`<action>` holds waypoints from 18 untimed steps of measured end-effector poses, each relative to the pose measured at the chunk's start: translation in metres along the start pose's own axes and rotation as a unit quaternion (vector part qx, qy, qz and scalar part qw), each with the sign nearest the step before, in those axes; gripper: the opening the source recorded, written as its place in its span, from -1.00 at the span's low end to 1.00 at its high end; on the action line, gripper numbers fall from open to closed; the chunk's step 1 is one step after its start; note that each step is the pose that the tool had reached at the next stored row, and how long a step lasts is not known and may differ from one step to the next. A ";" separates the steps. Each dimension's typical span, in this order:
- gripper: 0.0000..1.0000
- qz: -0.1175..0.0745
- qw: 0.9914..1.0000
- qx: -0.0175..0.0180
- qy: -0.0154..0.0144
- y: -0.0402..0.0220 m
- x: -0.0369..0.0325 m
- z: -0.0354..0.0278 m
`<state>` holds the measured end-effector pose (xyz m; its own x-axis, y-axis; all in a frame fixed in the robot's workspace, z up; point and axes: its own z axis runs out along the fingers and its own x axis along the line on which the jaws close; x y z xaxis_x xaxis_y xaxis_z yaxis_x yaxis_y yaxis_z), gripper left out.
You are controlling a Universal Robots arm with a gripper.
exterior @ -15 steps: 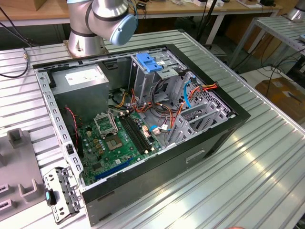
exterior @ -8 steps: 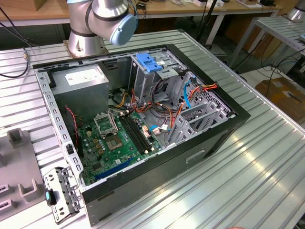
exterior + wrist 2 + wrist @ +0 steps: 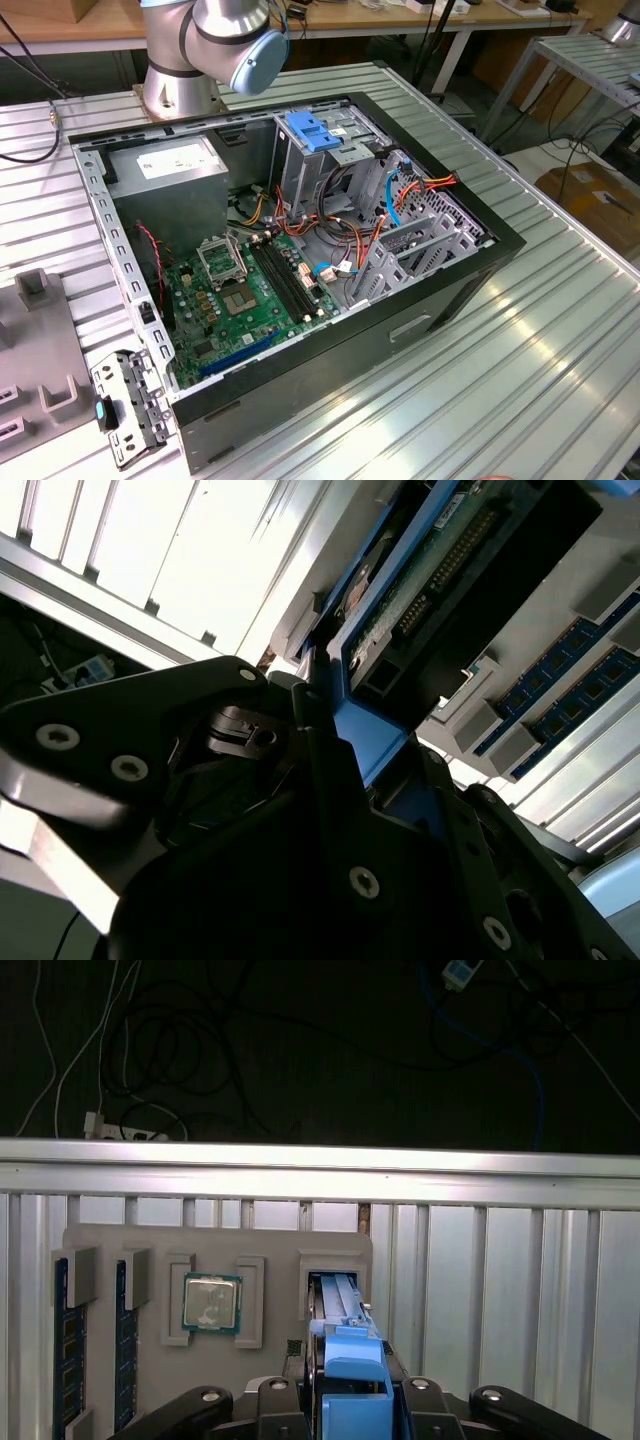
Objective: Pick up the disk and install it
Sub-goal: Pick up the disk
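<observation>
The disk (image 3: 342, 1305) stands on edge in a slot of a grey fixture plate (image 3: 270, 1245), with blue side rails along it. In the second wrist view the disk (image 3: 440, 570) shows its green circuit board and a blue rail. My gripper (image 3: 355, 1400) straddles the near end of the disk. Its black fingers (image 3: 312, 730) press against the blue rail on both sides, so the gripper (image 3: 365, 745) is shut on the disk. In the exterior view the open computer case (image 3: 300, 250) lies on the table, and its metal drive cage (image 3: 330, 160) carries a blue latch on top.
On the fixture plate lie a processor chip (image 3: 211, 1302) and blue memory sticks (image 3: 62, 1340). The table's aluminium edge rail (image 3: 320, 1175) runs just beyond the plate, with cables on the dark floor past it. The arm's base (image 3: 180, 70) stands behind the case.
</observation>
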<state>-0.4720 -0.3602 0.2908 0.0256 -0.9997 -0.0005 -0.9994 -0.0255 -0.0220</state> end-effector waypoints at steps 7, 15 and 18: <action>-0.25 0.000 1.000 0.000 0.000 0.0000 0.0000 -0.0016; -0.25 0.000 1.000 0.000 0.000 -0.0001 0.0000 -0.0051; -0.25 0.000 1.000 0.000 0.000 0.0001 0.0000 0.0022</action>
<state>-0.4721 -0.3603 0.2886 0.0256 -0.9997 -0.0004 -0.9994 -0.0256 -0.0217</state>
